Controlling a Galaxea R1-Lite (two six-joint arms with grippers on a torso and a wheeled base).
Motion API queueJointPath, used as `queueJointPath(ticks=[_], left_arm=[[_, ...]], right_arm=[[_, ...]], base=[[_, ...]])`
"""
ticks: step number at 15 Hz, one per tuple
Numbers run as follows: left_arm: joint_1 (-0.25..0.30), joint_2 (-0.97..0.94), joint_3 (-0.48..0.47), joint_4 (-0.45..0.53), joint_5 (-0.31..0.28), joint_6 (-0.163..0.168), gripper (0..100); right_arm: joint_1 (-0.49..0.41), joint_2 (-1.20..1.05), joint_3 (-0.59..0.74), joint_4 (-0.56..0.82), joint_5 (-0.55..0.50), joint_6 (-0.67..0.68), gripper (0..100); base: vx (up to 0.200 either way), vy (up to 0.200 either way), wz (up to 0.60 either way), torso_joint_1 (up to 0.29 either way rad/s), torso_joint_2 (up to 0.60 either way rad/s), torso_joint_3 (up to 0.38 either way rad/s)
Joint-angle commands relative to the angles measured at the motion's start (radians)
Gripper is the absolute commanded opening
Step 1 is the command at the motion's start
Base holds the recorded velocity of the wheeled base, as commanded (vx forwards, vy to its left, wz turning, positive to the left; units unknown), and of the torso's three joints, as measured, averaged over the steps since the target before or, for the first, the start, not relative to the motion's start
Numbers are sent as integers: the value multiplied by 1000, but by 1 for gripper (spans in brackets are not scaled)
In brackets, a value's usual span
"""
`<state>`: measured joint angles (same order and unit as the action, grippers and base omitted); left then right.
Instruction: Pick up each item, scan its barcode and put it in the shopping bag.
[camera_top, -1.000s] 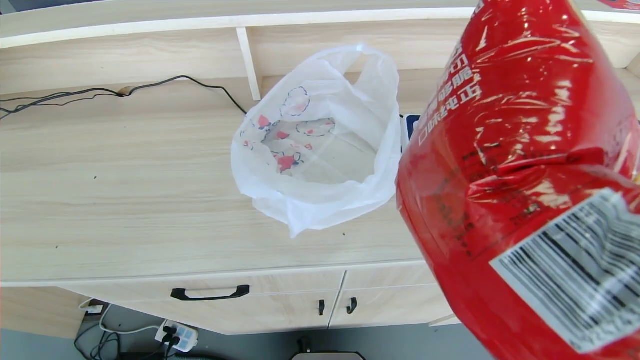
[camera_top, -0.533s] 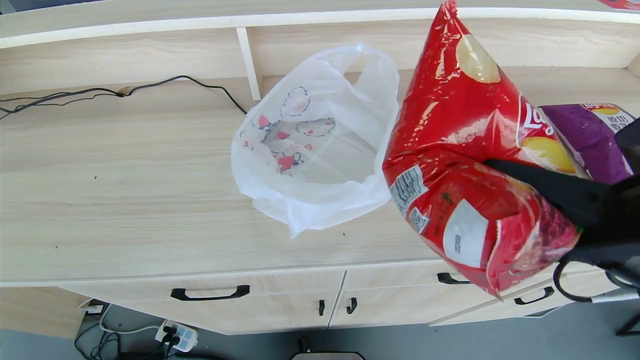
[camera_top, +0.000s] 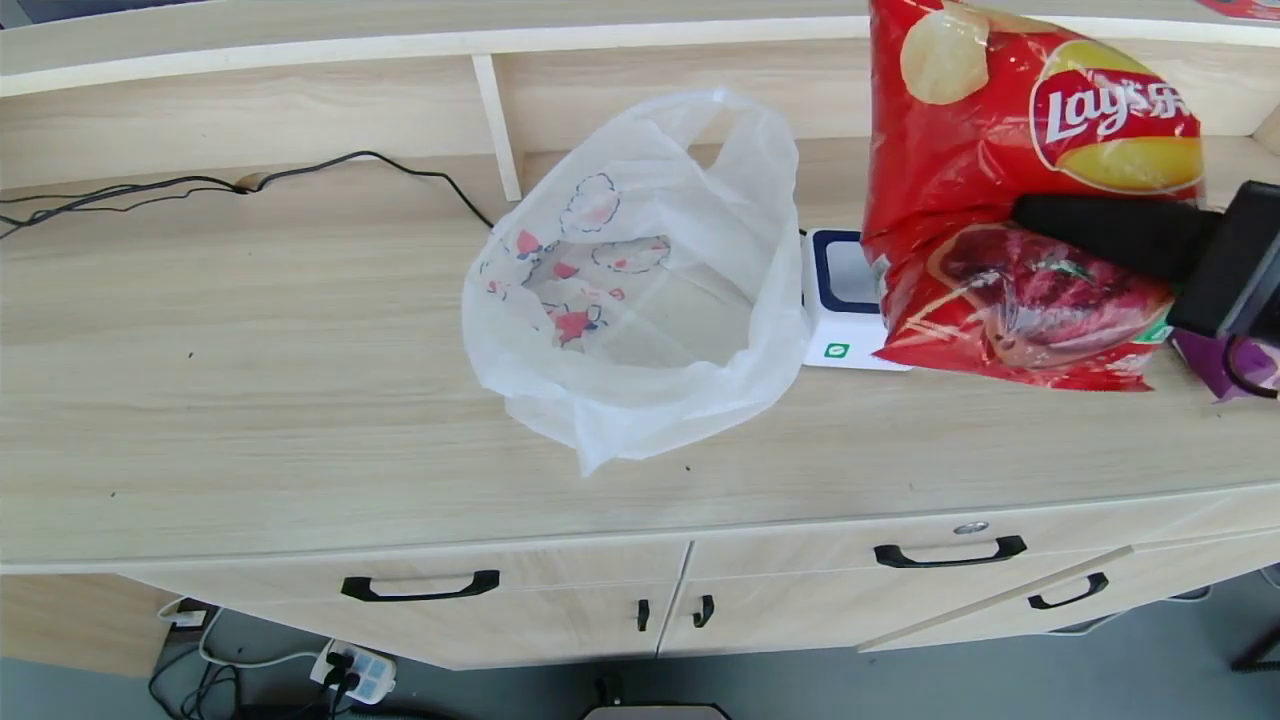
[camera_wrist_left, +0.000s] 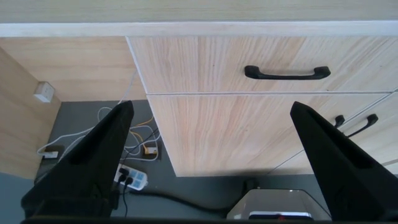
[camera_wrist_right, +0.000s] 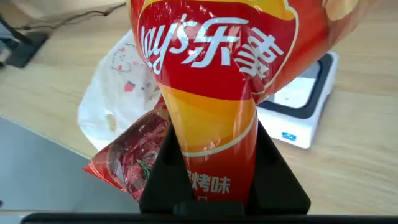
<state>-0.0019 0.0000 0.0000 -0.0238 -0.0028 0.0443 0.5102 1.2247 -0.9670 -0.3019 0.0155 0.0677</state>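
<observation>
Just above the scanner (camera_top: 838, 300), the red chip bag (camera_top: 1000, 200) hangs roughly upright, pinched at its middle by the right hand (camera_top: 1030, 215). Just left of the scanner, the white shopping bag (camera_top: 640, 280) stands open on the surface (camera_top: 250, 380). Right of the scanner lies a purple packet (camera_top: 1210, 362). The left hand (camera_wrist_left: 208, 155) is spread wide, low before the drawers (camera_wrist_left: 249, 124).
</observation>
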Motion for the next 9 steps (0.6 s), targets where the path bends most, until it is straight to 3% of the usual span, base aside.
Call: queueJointPath(ticks=[1, 3, 6, 9], left_arm=[[-1, 0, 0, -1, 0, 9, 100], [-1, 2, 0, -1, 0, 20, 100], [0, 2, 0, -2, 0, 19, 100], [0, 2, 0, -2, 0, 19, 100]], right_arm=[[-61, 84, -75, 21, -58, -195, 0], [-73, 142, -107, 17, -65, -282, 0], [-52, 217, -150, 4, -111, -312, 0], [-107, 262, -193, -31, -118, -371, 0]], base=[[0, 0, 0, 0, 0, 0], [0, 0, 0, 0, 0, 0], [0, 0, 0, 0, 0, 0], [0, 0, 0, 0, 0, 0]])
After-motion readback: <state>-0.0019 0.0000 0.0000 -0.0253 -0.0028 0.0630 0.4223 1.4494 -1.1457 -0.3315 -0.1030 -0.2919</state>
